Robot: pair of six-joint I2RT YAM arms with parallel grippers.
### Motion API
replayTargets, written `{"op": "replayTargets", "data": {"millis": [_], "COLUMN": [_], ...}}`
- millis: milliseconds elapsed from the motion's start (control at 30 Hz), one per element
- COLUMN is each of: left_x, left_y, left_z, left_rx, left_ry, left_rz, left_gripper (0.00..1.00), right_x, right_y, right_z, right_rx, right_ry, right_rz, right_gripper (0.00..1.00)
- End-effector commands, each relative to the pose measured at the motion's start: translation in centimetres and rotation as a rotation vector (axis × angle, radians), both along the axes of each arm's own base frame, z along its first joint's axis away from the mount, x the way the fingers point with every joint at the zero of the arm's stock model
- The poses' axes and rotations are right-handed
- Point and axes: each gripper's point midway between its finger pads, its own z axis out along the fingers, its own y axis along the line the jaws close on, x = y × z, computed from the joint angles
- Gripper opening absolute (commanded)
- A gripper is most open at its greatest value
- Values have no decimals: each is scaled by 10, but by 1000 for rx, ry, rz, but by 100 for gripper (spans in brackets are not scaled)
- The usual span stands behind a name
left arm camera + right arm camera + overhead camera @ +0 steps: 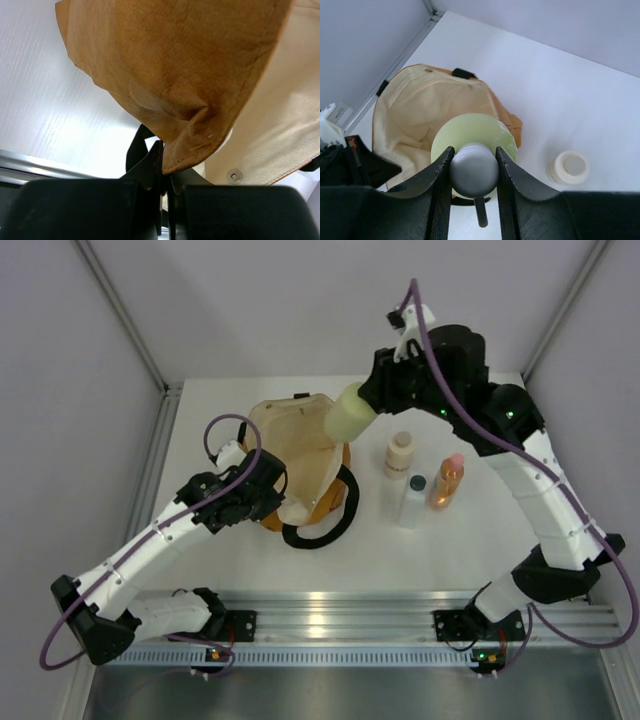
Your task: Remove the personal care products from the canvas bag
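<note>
Canvas bag (295, 455) mouth open, rim clamped in left pincer (165, 172) | right pincer (474, 159) grips pale green bottle (350, 412) over its edge

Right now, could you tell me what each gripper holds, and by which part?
The right gripper clamps the pale green bottle by its grey cap; the left gripper pinches the canvas bag by its tan edge.

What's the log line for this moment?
left gripper: shut on canvas bag | right gripper: shut on green bottle | out: beige bottle, white bottle, orange bottle
</note>
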Motion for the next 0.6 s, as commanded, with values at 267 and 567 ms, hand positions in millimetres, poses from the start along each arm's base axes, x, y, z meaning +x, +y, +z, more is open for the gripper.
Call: {"op": "replayTargets", "data": {"millis": [267, 567], "left_x": [-3, -3], "left_y": [-2, 2], "left_z": [1, 8], "left_rx": [-31, -38], "left_ry": [-1, -27], "left_rz": [2, 7], "left_gripper": [0, 0], "right_x": [21, 74], "right_y": [-149, -251], "right_z": [81, -17], "right_rx": [132, -41], "right_ry": [-228, -85], "right_rz": [-366, -703], "right_gripper": [0, 0]}}
